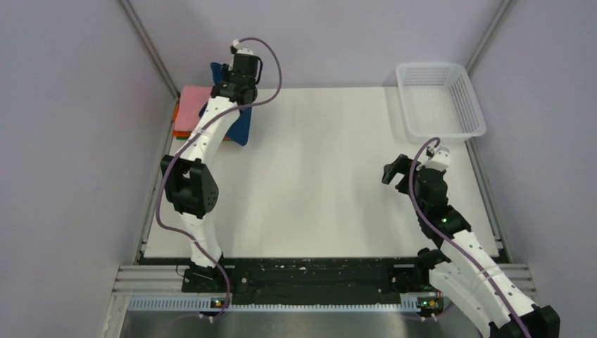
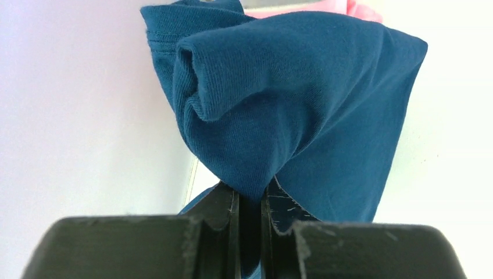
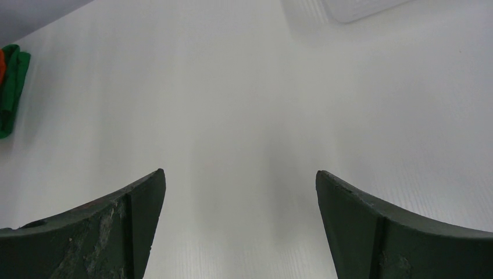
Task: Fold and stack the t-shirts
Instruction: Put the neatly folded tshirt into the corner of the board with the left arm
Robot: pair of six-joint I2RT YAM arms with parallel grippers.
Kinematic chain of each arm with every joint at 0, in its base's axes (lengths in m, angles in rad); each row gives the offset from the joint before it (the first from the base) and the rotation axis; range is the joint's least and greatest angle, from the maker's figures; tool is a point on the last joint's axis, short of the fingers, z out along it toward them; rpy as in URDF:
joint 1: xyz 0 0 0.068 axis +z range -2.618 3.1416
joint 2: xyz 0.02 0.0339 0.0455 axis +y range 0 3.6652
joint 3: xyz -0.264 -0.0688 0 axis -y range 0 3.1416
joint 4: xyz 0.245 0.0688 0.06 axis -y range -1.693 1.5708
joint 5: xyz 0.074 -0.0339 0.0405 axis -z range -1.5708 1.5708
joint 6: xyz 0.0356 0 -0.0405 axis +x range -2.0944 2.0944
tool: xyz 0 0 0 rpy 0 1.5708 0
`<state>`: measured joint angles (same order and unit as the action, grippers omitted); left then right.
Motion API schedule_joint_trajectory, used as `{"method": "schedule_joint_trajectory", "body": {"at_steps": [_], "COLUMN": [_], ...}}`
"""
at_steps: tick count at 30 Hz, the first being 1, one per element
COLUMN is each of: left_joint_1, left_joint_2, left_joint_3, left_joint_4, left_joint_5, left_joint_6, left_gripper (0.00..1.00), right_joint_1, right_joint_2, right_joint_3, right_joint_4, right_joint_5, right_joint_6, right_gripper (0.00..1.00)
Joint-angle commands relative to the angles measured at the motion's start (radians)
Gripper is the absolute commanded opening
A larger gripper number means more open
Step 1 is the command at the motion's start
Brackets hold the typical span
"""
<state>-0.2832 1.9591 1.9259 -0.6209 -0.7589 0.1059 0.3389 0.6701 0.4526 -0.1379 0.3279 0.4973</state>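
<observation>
Nearest you, at about 4 o'clock on the table (image 1: 317, 183), your right gripper (image 3: 239, 180) hangs with its fingers spread wide, holding nothing. Out at 10 o'clock your left gripper (image 2: 250, 200) is clenched on a bunched fold of the navy t-shirt (image 2: 302, 99), which seems to droop over the pink-topped stack of folded t-shirts (image 1: 190, 105); the white basket (image 1: 470, 98) sits at 1 o'clock

Left arm (image 1: 204, 134) and right arm (image 1: 468, 257): white shells dotted with small dark holes, black joint housings, a purple cable (image 1: 273, 67) looped along each. Right gripper (image 3: 241, 177) fingers black, curved, scuffed. Left gripper (image 2: 250, 200) fingers black, scratched.
</observation>
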Motion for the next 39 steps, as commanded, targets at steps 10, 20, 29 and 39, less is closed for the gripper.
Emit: {"method": "schedule_joint_trajectory", "body": {"at_steps": [10,20,29,39], "left_joint_1": [0.112,0.203,0.291,0.368], "left_joint_2": [-0.081,0.048,0.190,0.281], "left_joint_3": [0.150,0.187,0.308,0.341], "left_joint_4": [0.050,0.067,0.030,0.060], "left_joint_5": [0.193,0.381,0.459,0.457], "left_joint_6": [0.035,0.051,0.043,0.033], "left_gripper": [0.00,0.00,0.00,0.10], "right_joint_1": [-0.005,-0.005,-0.005,-0.005], "right_joint_2": [0.032,0.092,0.114,0.150], "right_joint_3": [0.029,0.035,0.035,0.043], "right_joint_4": [0.035,0.046,0.047,0.052], "right_joint_5": [-0.006,0.002,0.022,0.023], "right_joint_6": [-0.011,-0.017,-0.021,-0.022], "right_gripper": [0.99,0.99,0.99,0.99]}}
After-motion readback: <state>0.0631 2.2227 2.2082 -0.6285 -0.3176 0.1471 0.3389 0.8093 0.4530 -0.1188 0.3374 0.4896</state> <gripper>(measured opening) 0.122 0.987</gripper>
